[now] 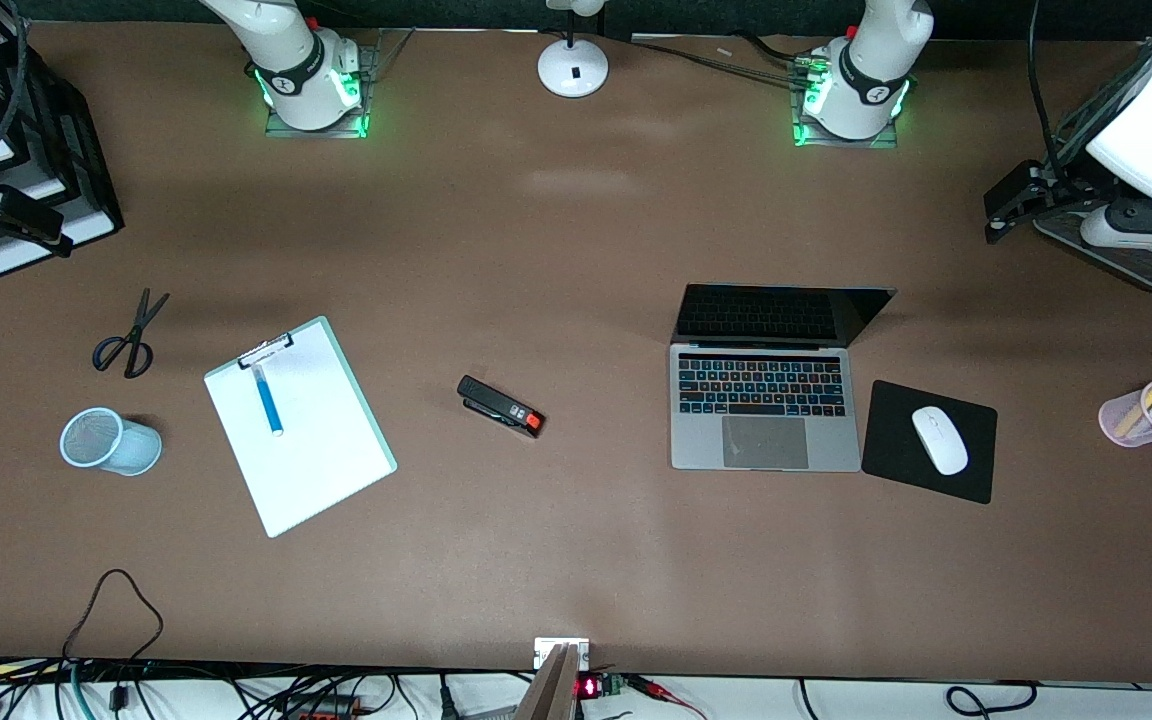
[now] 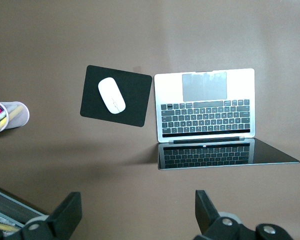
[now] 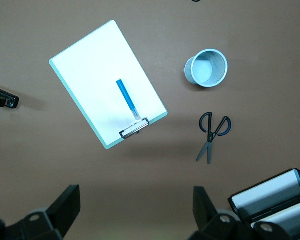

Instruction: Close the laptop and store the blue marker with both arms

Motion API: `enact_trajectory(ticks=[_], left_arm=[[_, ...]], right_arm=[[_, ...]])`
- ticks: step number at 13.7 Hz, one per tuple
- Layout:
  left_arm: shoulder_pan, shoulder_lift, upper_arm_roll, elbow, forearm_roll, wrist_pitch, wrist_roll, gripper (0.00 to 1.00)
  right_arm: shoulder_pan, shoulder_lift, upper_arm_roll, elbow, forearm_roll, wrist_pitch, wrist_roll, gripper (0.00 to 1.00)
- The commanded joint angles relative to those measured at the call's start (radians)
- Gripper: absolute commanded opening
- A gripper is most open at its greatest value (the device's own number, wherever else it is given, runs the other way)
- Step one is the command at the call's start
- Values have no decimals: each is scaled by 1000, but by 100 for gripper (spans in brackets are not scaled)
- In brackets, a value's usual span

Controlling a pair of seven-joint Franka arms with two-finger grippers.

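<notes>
Okay, my call from the remote desk:
Laptop (image 1: 764, 412): lid up, beside mouse pad (image 1: 929, 440).
Blue marker (image 1: 268, 400): lying on clipboard (image 1: 299, 425).
Left gripper (image 2: 138, 212): fingers apart, high over laptop.
Right gripper (image 3: 136, 209): fingers apart, high above clipboard.

No text, label or number is legible anywhere.

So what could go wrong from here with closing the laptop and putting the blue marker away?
1. The blue marker lies flat on the clipboard; a pinch may slide the board or roll the marker.
2. The mesh cup stands beside the scissors, so a low approach could tip it.
3. The laptop sits beside the mouse pad; pushing its lid may shove it that way.
Both tools, left tool and right tool, are open above the table.
</notes>
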Motion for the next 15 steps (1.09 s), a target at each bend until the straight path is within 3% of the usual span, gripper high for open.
enact_trajectory(ticks=[1,7,10,15], left_arm=[[8,4,-4,19,-12,-19,22,100],[8,11,-4,17,-12,-19,20,100],[-6,54,-9,13,-13,-42,10,100],[-9,65,-76,-75,-24,-36,-112,100]], right_arm=[[-3,-13,0,-6,8,-6,5,100],[-10,5,0,-6,14,6,5,100],[-12,65,0,3,16,31,5,100],[0,141,9,6,17,52,-7,100]])
